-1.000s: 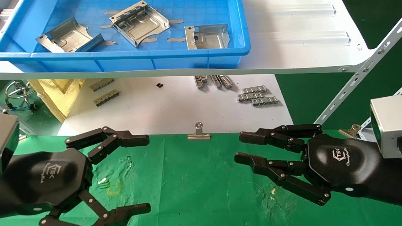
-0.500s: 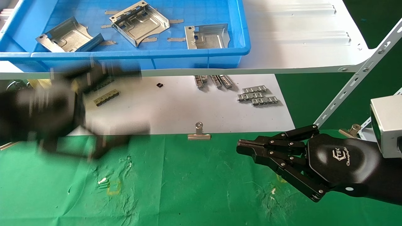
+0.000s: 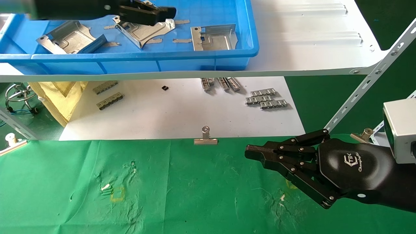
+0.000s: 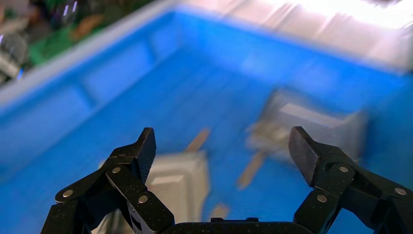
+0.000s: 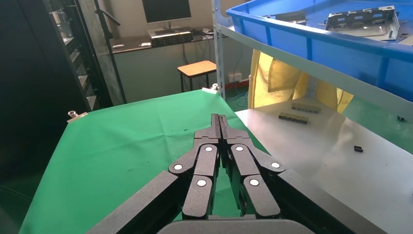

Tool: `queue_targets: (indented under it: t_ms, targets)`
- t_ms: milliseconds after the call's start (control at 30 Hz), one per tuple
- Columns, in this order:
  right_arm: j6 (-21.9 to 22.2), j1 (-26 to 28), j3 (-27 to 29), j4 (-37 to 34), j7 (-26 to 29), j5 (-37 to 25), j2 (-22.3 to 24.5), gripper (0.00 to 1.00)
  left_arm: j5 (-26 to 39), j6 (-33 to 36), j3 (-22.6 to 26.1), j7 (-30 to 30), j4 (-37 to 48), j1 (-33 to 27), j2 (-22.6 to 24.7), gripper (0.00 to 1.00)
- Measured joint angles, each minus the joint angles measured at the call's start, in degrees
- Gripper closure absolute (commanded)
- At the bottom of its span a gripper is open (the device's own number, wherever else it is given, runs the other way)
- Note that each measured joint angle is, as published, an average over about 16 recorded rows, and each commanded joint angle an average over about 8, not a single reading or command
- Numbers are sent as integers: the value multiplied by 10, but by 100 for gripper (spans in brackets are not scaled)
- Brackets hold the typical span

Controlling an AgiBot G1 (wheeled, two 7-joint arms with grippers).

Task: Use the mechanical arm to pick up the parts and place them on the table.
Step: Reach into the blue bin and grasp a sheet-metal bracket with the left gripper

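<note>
The left hand (image 3: 152,14) hangs over the middle part (image 3: 143,27) inside the blue bin (image 3: 162,60) on the white shelf (image 3: 308,35), its fingers (image 4: 136,156) spread wide and holding nothing. Two more parts lie in the bin: one toward its left end (image 3: 70,37), one toward its right end (image 3: 214,39). All are thin stamped sheet metal, shiny, with bent-up edges and embossed steps; expect them to be light, rigid, slippery and sharp-edged. A raised flange likely gives the best hold. The right hand (image 3: 256,152) is held still well above the right side of the green cloth surface (image 3: 195,195), fingers pressed together, empty.
</note>
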Motion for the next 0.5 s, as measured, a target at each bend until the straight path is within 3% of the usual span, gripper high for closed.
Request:
queue_targets:
  t_ms: [167,200,500]
  targets:
    - [0,0,0,0,0,0,0,100,49,-21,28,19,101,-50,39,92]
    - [0,0,0,0,0,0,0,100,55,-24,31,23,115,-57,44,100]
    - [0,0,0,0,0,0,0,100,64,-55,34,70,199,-82,59,100]
